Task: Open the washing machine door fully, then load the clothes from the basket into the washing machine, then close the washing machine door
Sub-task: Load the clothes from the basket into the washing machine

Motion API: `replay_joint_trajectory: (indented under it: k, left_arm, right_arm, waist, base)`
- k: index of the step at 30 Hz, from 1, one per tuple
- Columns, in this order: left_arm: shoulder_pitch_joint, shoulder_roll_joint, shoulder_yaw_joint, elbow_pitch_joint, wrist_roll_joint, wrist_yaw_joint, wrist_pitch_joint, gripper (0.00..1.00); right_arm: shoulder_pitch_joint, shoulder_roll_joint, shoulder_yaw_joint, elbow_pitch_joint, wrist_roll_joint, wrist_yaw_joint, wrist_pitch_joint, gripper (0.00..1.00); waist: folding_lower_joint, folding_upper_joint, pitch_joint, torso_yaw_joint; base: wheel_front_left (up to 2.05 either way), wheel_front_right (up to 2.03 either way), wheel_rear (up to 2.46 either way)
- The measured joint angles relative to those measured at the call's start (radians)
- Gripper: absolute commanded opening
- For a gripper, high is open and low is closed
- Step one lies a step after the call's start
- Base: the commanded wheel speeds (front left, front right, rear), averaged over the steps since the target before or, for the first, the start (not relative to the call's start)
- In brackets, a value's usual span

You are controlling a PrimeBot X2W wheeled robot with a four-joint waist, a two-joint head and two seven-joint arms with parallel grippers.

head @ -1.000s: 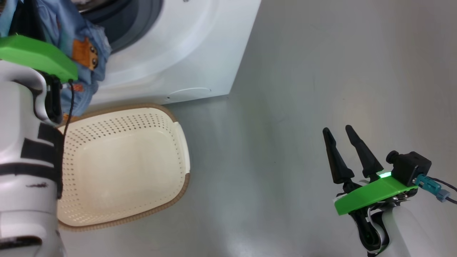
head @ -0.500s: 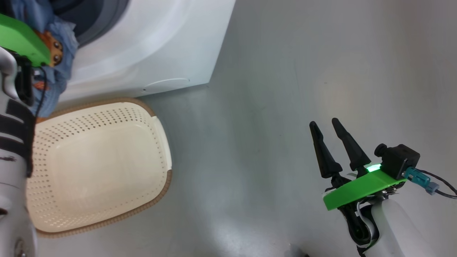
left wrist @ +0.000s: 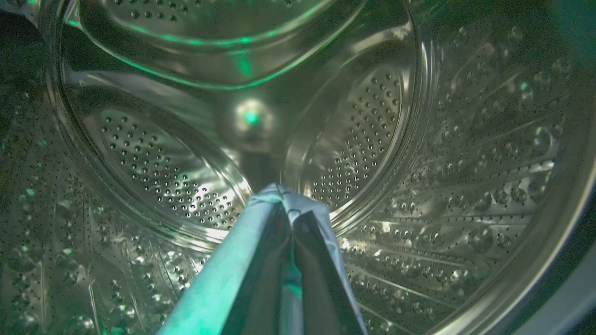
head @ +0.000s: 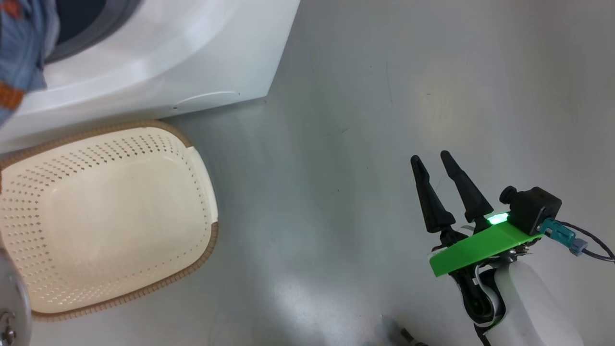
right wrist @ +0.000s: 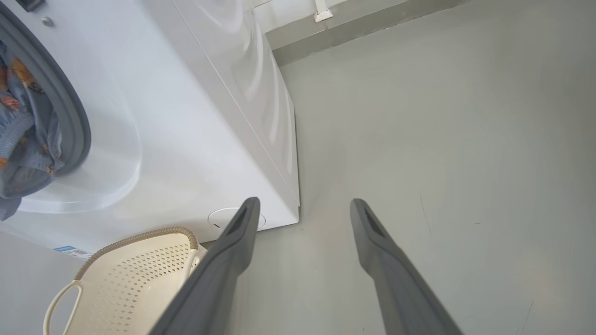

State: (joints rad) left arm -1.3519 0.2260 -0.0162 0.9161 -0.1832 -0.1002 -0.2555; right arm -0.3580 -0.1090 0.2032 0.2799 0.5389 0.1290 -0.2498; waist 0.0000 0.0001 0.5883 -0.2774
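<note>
**Left gripper (left wrist: 287, 218) inside drum (left wrist: 372, 139), clamped on clothes (left wrist: 305, 207); right gripper (head: 430, 158) spread and holding nothing.**

Left gripper: fingers pressed together, with pale cloth pinched at the tips and draped down both sides, reaching into the perforated steel drum. Clothes: a blue piece with orange prints (right wrist: 23, 135) hangs in the mouth of the washer (head: 144, 57), against the grey gasket (right wrist: 70, 116); it also shows at the upper left edge of the head view. Whether this piece is also in the grip cannot be told. Right gripper: fingers well apart, over the grey floor (head: 360, 120), well apart from washer and basket. Basket (head: 206, 250): cream with a brown rim, on the floor just in front of the washer and below its round cap (right wrist: 235, 218), bare bottom showing.
</note>
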Motion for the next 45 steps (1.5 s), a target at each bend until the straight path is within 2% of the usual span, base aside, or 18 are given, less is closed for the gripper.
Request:
replay_joint_trajectory:
  k: [4,7,8,9,10,11,12,13,25,45]
  left_arm:
    - [0.011,0.0,0.034,-0.118,0.011,0.005,0.0,0.0]
    - [0.034,-0.003,0.048,-0.127,0.015,0.007,-0.001,0.0]
    - [0.045,-0.005,0.049,-0.119,0.023,0.007,-0.001,0.11]
    - [0.053,-0.007,0.051,-0.102,0.025,0.006,-0.001,0.33]
    - [0.06,-0.008,0.052,-0.09,0.028,0.003,-0.001,0.49]
    - [0.064,-0.01,0.054,-0.079,0.03,0.001,-0.001,0.49]
    - [0.064,-0.011,0.058,-0.068,0.03,-0.001,-0.001,0.95]
    - [0.065,-0.012,0.059,-0.063,0.03,-0.001,-0.001,1.0]
    - [0.088,-0.032,0.09,-0.054,0.037,-0.012,-0.001,1.0]
    - [0.363,-0.125,0.1,-0.193,0.037,-0.028,-0.001,1.0]
  right_arm:
    - [-0.002,0.004,0.0,-0.001,0.0,0.0,0.0,1.0]
    - [-0.013,0.005,0.0,-0.003,0.0,0.0,0.0,1.0]
    - [-0.014,0.005,0.0,-0.005,0.0,0.0,0.0,1.0]
    - [-0.014,0.005,0.001,-0.005,0.0,0.0,0.0,1.0]
    - [-0.014,0.005,0.0,-0.005,0.0,0.0,0.0,1.0]
    - [-0.014,0.005,0.0,-0.005,0.0,0.0,0.0,1.0]
    - [-0.014,0.005,0.001,-0.005,0.0,0.0,0.0,1.0]
    - [-0.014,0.005,0.001,-0.005,0.0,0.0,0.0,1.0]
    - [-0.014,0.004,-0.004,-0.006,0.0,0.0,0.0,1.0]
    - [-0.018,-0.048,-0.035,-0.022,-0.009,0.0,0.0,1.0]
  waist:
    - [0.0,-0.0001,0.011,0.0]
    - [0.0,0.0,0.017,0.003]
    - [0.0,0.0,0.018,0.005]
    - [0.0,0.0,0.018,0.006]
    - [0.0,0.0,0.018,0.007]
    - [-0.0001,0.0,0.019,0.008]
    - [0.0,0.0,0.019,0.009]
    - [0.0,0.0,0.019,0.01]
    - [0.0,0.0,0.019,0.028]
    - [0.0,0.0,-0.014,0.109]
  base:
    - [0.0,0.0,0.0]
    - [0.0,0.0,0.0]
    - [0.0,0.0,0.0]
    - [0.0,0.0,0.0]
    - [0.0,0.0,0.0]
    - [0.0,0.0,0.0]
    - [0.0,0.0,0.0]
    - [0.0,0.0,0.0]
    - [0.0,0.0,0.0]
    - [0.0,0.0,0.0]
